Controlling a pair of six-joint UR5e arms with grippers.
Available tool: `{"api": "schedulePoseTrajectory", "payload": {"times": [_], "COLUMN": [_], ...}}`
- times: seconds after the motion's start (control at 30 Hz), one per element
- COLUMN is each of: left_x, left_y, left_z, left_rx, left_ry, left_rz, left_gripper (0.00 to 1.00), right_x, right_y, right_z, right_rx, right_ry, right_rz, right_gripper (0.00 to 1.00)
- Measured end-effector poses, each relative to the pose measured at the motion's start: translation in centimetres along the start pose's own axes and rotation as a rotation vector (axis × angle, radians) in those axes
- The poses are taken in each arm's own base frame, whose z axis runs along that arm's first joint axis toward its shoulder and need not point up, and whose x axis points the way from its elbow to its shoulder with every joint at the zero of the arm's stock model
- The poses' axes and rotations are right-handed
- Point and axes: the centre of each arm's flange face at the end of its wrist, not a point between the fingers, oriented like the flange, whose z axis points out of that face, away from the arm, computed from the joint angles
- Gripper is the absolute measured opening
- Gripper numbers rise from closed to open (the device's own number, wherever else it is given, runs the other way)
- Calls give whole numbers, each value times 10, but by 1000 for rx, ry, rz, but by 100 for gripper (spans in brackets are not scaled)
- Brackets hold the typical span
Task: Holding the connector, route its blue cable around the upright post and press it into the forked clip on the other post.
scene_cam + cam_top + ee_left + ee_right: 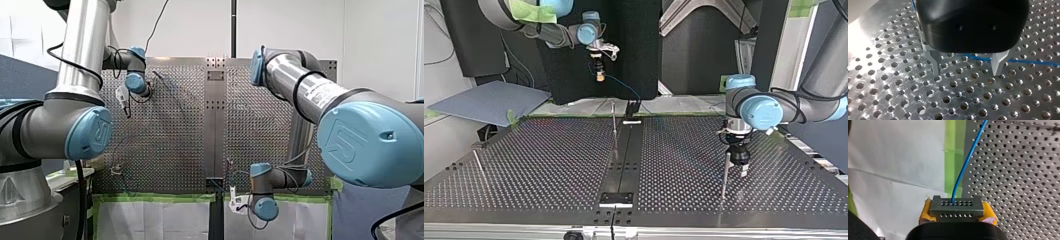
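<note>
My right gripper (957,213) is shut on a grey connector (956,205), which sits between its yellow pads. A blue cable (968,162) leaves the connector and runs out over the perforated plate. In the top view the right gripper (598,64) hangs above the table's far edge, and the blue cable (624,87) droops to a black clamp (632,107). A thin upright post (614,120) stands just before that clamp. My left gripper (742,169) hovers low beside another thin post (725,175). Its metal fingers (935,62) stand open with nothing between them.
A third thin rod (479,166) leans at the top view's left. A dark centre strip (624,155) with white end blocks divides the perforated table (549,160). Green tape and white sheets (150,217) line the near edge in the front view. A thin blue line (1028,61) crosses behind the left fingertips.
</note>
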Motion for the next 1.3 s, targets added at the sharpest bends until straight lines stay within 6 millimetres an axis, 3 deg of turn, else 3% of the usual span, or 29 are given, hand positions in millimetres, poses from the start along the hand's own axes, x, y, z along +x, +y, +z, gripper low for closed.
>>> {"api": "schedulePoseTrajectory", "payload": {"times": [0.5, 0.9, 1.3], "left_x": [0, 0, -1], "left_y": [0, 2, 3], "left_z": [0, 0, 0], "left_rx": [-1, -6, -7], "left_ry": [3, 1, 2], "left_rz": [-1, -1, -1], "left_gripper": [100, 100, 100], "right_x": [47, 102, 107], "right_y": [3, 20, 30], "right_z": [-34, -28, -26], "right_rx": [27, 4, 36], "right_ry": [47, 143, 166], "right_rz": [4, 19, 6], "right_gripper": [0, 0, 0]}}
